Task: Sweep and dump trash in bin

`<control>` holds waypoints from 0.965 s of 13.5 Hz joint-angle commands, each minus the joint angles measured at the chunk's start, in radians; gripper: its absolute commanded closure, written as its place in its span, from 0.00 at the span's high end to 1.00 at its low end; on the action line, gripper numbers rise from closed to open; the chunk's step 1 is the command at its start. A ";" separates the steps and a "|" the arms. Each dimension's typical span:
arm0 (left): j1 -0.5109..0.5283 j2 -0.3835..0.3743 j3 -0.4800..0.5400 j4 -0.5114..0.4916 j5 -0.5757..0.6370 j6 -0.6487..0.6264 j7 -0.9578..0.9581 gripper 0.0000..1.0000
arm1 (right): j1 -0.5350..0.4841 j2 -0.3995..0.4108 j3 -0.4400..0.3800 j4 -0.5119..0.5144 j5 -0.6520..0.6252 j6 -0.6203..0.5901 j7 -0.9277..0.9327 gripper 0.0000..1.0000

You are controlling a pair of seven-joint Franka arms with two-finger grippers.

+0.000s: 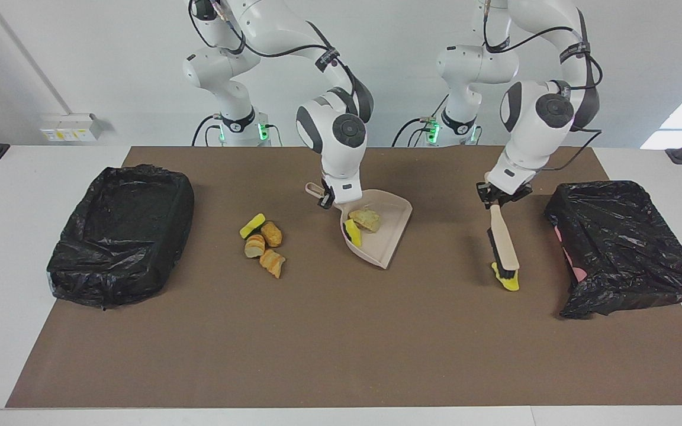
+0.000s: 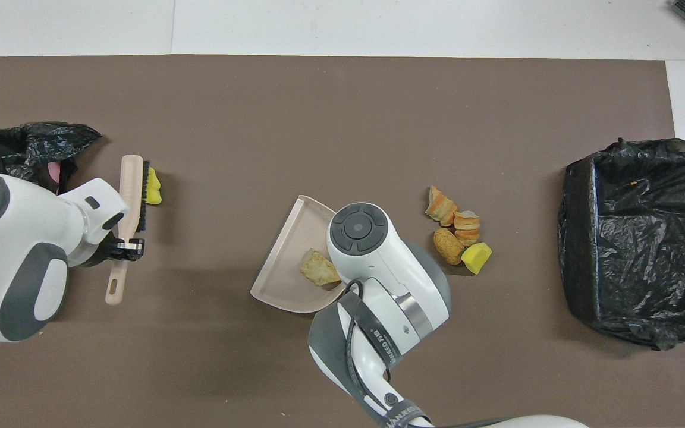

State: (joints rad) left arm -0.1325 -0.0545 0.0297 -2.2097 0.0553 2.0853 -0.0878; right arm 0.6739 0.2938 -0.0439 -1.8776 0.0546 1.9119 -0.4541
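Two claws grip tools: the left claw (image 1: 502, 197) holds a brush (image 1: 503, 239) whose bristles hover above a yellow piece; the right claw (image 1: 330, 198) holds a dustpan (image 1: 389, 242) containing two scraps (image 1: 364, 220); four pieces (image 1: 263, 241) lie nearby.

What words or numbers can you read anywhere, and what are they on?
Right arm's strap: white letters, too blurred to read for sure.
Wall box: yellow stickers, too small to read.
Dustpan, brush and both black bin bags: no writing shows.
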 commanded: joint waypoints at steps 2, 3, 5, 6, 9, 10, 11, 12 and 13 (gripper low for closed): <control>0.093 0.084 -0.013 0.001 0.025 0.091 0.071 0.00 | -0.007 -0.031 0.007 -0.057 0.001 0.033 0.018 0.00; 0.100 0.085 -0.013 -0.001 0.025 0.090 0.085 0.00 | -0.007 -0.031 0.007 -0.057 0.002 0.032 0.020 0.00; 0.077 0.105 -0.017 -0.011 0.025 0.093 0.086 0.00 | -0.004 -0.028 0.006 -0.032 -0.041 -0.016 0.021 0.00; 0.053 0.113 -0.020 -0.018 0.023 0.097 0.100 0.00 | -0.001 -0.027 0.006 -0.011 -0.054 -0.045 0.029 0.00; -0.065 0.104 -0.025 -0.030 0.005 0.079 0.137 0.00 | 0.007 -0.019 0.006 0.026 -0.067 -0.083 0.092 0.00; -0.106 0.099 -0.025 -0.036 -0.026 0.075 0.137 0.00 | 0.007 -0.024 0.009 0.026 -0.074 -0.083 0.153 0.00; -0.152 0.091 -0.025 -0.042 -0.053 0.068 0.135 0.00 | 0.009 -0.028 0.010 0.026 -0.075 -0.085 0.266 0.00; -0.188 0.087 -0.025 -0.047 -0.063 0.061 0.135 0.00 | 0.016 -0.033 0.010 0.026 -0.084 -0.092 0.326 0.00; -0.235 0.078 -0.027 -0.054 -0.067 0.053 0.137 0.00 | 0.019 -0.035 0.010 0.023 -0.087 -0.094 0.327 0.00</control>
State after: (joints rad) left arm -0.2984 0.0556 -0.0101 -2.2291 0.0110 2.1582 0.0319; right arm 0.6887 0.2815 -0.0403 -1.8545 -0.0033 1.8459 -0.1946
